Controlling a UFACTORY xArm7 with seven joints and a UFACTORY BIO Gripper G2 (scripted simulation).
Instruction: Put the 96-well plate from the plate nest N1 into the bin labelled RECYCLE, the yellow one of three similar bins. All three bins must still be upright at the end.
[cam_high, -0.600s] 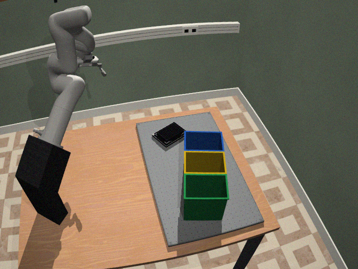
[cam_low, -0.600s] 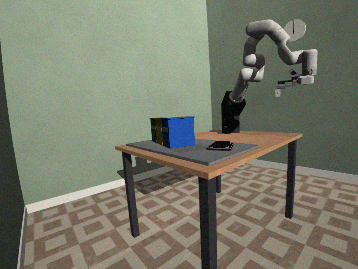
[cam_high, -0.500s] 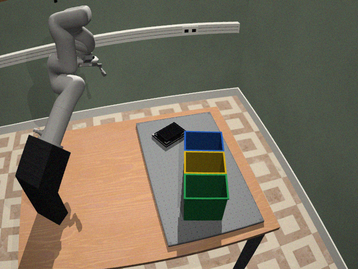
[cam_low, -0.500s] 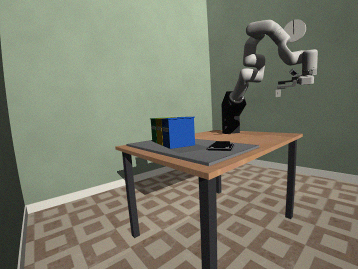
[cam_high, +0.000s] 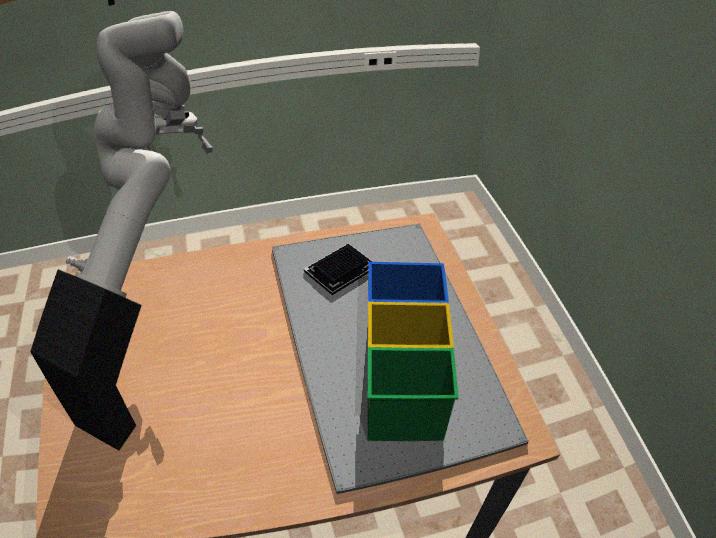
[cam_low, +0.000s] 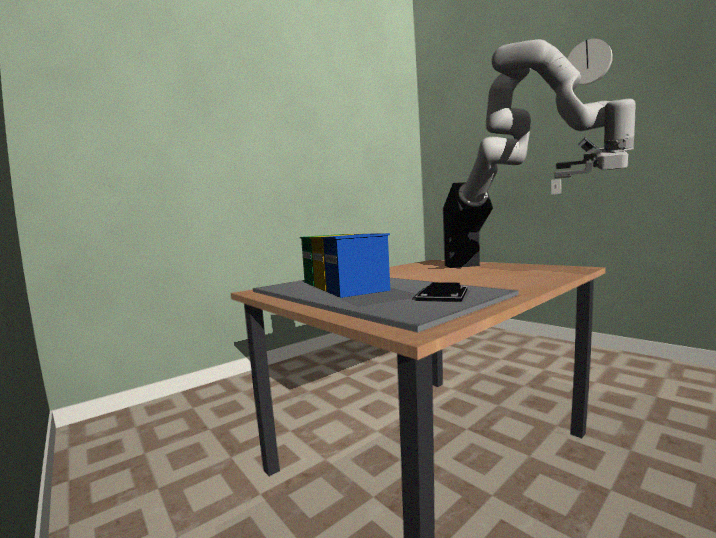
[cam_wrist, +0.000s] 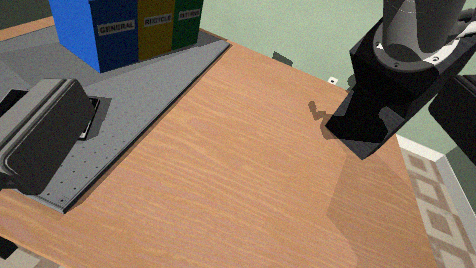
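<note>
The black 96-well plate (cam_high: 345, 260) (cam_low: 449, 286) sits on the dark plate nest (cam_high: 333, 289) (cam_low: 441, 298) on the grey board. In the wrist view a finger mostly hides the nest (cam_wrist: 93, 116). The yellow bin (cam_high: 369, 325) (cam_low: 318, 273) (cam_wrist: 154, 37), labelled RECYCLE, stands upright between the blue bin (cam_high: 408, 264) (cam_low: 363, 264) (cam_wrist: 117, 47) and the green bin (cam_high: 406, 419) (cam_low: 307, 267) (cam_wrist: 186, 30). My gripper (cam_low: 559, 170) (cam_wrist: 250, 122) is open with nothing between its fingers. It is high up, far from the plate and bins.
The bins stand side by side on the grey board (cam_high: 315, 358) (cam_low: 399, 312) (cam_wrist: 145, 95), the blue one nearest the nest. The arm's black base (cam_high: 86, 347) (cam_low: 461, 231) (cam_wrist: 370, 105) stands at the other end of the wooden table (cam_high: 219, 358) (cam_low: 520, 277) (cam_wrist: 225, 175).
</note>
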